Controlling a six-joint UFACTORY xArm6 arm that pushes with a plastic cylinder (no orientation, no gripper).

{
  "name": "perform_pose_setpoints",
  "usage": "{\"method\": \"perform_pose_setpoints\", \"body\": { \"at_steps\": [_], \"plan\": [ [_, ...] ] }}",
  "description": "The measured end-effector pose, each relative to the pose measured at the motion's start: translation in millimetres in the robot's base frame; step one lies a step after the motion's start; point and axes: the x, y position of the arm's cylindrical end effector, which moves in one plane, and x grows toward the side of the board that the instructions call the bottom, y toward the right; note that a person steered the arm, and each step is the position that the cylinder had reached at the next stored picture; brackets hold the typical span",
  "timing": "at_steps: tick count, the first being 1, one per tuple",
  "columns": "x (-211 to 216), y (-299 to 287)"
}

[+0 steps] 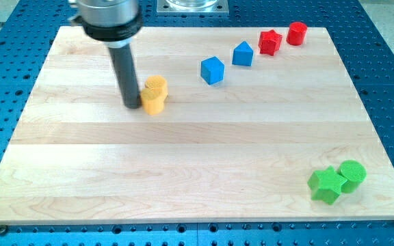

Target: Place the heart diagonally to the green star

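Two yellow blocks touch each other at the view's upper left centre: one above, one below; which one is the heart I cannot tell. My tip rests on the board just left of the lower yellow block, touching or nearly touching it. The green star lies at the view's lower right, touching a green cylinder on its right.
A blue cube and a blue triangular block sit at the upper middle. A red star and a red cylinder sit at the upper right. The wooden board lies on a blue perforated table.
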Motion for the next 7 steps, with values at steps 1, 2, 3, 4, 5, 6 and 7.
{"method": "perform_pose_setpoints", "body": {
  "at_steps": [1,2,3,4,5,6,7],
  "plan": [
    [0.0,-10.7],
    [-2.2,-19.5],
    [-14.2,0.9],
    [-17.0,22.4],
    [-15.3,47.4],
    [3.9,21.9],
    [20.7,71.1]
  ]
}}
